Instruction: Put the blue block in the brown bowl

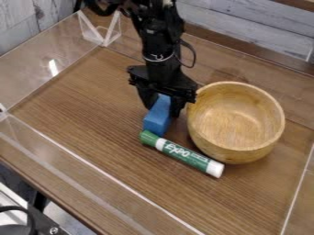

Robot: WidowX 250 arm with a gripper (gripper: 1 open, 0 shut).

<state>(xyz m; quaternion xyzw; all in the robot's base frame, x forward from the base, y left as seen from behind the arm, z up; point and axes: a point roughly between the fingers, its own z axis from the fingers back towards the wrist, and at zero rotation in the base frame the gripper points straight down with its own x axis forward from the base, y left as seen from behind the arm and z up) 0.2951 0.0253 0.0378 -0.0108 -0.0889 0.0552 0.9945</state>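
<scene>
The black robot arm [156, 41] reaches down from the top of the view, and its tool [164, 103] is at the far end of the blue block [156, 119]. The fingers stand around that end of the block, partly hiding it; whether they are pressed tight on it or only straddle it, I cannot tell. The block lies on the wooden surface [73, 115], its long side running roughly away from the camera (the near end is in plain sight, a bright, even blue).

To the right of the block sits the brown bowl [236, 121], round, light wood, with a thick rim (easily the largest loose thing here). The block is outside it, just beside its left side. In front of both lies a green-and-white marker [182, 154], set at a slant, its green end close to the block's near end and its other end pointing toward the lower right; there is white lettering on its green body (it reads "EXPO"). A dark cable [18, 213] curves in at the lower left corner, and pale boards [263, 26] stand behind the surface at the upper right.
</scene>
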